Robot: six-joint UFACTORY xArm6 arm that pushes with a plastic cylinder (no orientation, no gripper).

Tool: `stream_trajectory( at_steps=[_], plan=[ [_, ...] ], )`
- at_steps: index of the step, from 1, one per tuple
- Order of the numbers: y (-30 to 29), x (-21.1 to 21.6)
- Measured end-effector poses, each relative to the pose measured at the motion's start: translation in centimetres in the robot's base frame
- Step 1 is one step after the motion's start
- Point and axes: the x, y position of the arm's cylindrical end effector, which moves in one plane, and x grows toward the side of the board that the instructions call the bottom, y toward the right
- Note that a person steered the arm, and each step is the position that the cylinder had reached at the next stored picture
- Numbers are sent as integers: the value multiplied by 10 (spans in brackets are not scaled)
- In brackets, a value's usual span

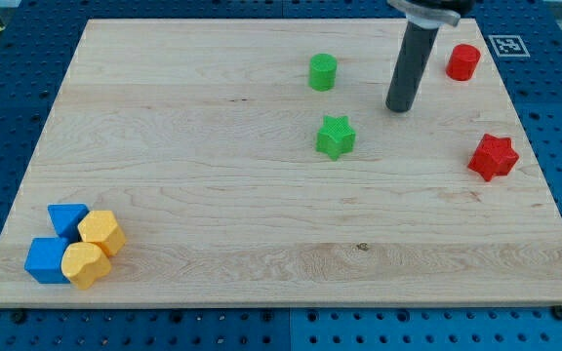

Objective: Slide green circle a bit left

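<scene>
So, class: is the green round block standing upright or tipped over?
Upright: the green round block shows its flat circular top, standing apart from my tip.

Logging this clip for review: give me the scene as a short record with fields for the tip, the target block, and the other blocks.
tip: my tip rests on the board, to the view's right of the green circle, not touching
target: green circle, upper middle
nearby: green star below it
right side: red circle, red star
bottom left: blue blocks and yellow blocks bunched together
</scene>
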Motion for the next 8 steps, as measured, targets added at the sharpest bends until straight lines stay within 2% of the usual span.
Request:
stream_trajectory(
  at_steps=[1, 2, 4, 6, 8],
  plan=[
    [0, -45],
    [-1, -73],
    [-4, -73],
    [-64, -80],
    [-65, -35]
  ],
)
